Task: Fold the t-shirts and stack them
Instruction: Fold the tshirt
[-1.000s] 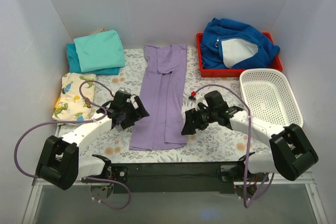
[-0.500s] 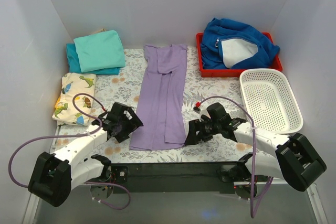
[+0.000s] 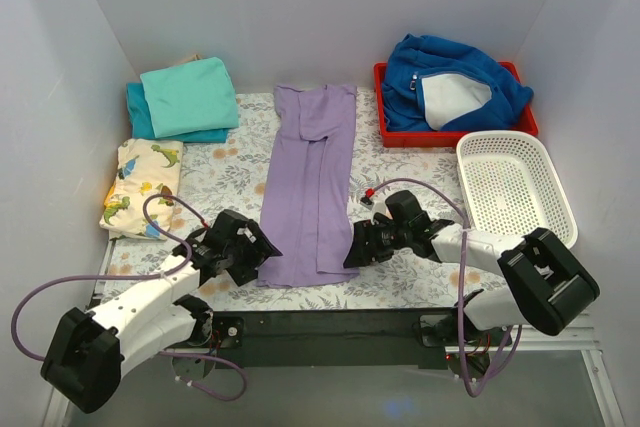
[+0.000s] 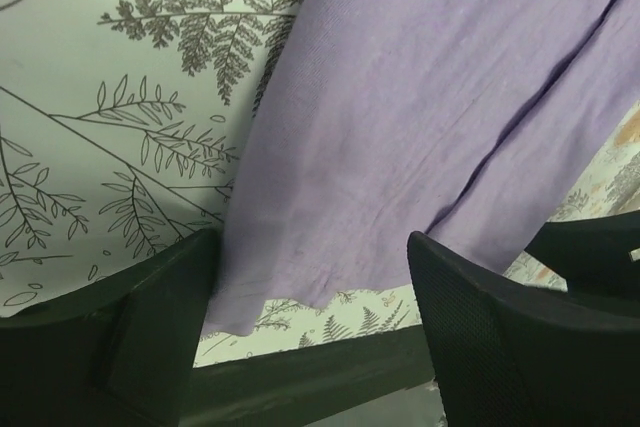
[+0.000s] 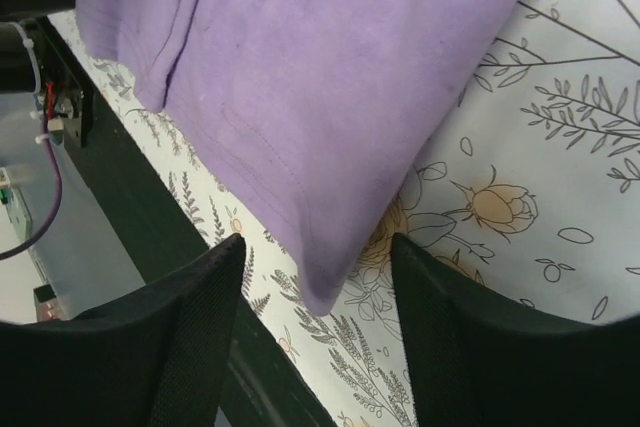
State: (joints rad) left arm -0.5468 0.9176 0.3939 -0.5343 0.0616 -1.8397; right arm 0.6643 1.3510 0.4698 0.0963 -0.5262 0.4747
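The lavender t-shirt [image 3: 310,182] lies folded into a long strip down the middle of the floral cloth. My left gripper [image 3: 262,252] is open at its near left corner; in the left wrist view the hem [image 4: 400,147] lies between the jaws. My right gripper [image 3: 350,252] is open at the near right corner; in the right wrist view the corner [image 5: 320,147] sits between the spread jaws. A turquoise t-shirt [image 3: 190,95] lies folded on a darker teal one [image 3: 140,112] at the back left.
A red tray [image 3: 392,134] at the back right holds a royal-blue fleece jacket [image 3: 455,82]. A white basket [image 3: 515,192] stands at the right. A dinosaur-print cloth [image 3: 140,187] lies folded at the left. The table's black front edge [image 3: 320,322] runs just below the shirt hem.
Both grippers have moved down toward the near end of the lavender shirt and closed in on its two bottom corners. The shirt's near edge has shifted slightly.
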